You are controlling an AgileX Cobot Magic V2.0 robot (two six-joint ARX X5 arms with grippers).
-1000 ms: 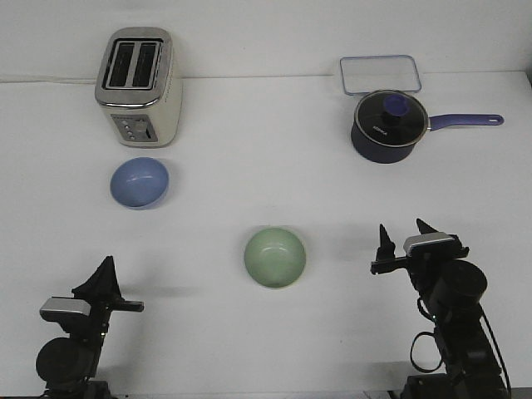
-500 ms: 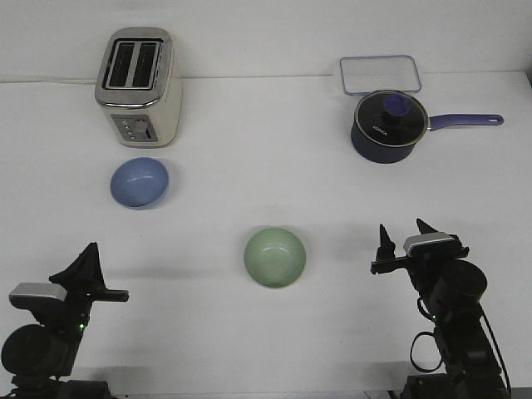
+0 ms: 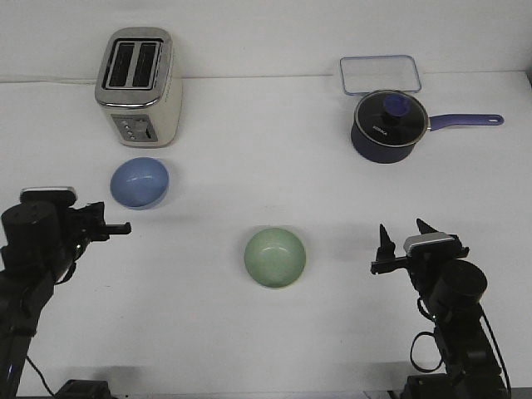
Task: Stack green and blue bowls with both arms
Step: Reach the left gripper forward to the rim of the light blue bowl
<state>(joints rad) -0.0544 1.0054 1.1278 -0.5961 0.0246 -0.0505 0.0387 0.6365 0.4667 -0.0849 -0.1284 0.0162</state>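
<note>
Plainly, both small matte round bowls sit empty on the white surface (image 3: 249,349): the pale sage green bowl (image 3: 275,258) near the middle, the soft periwinkle blue bowl (image 3: 140,183) further back on the left, just in front of the cream and chrome two-slot toaster (image 3: 139,87). They lie well apart, unstacked. Since a second ago the left pincer (image 3: 112,228) has risen from the near edge and now hangs just beside the blue bowl; whether its fingers are spread I cannot tell. The right pincer (image 3: 405,235) has not moved, fingers spread, holding nothing. Far right stand a lidded dark navy saucepan with purple handle (image 3: 391,125) and a clear rectangular container (image 3: 379,75).
</note>
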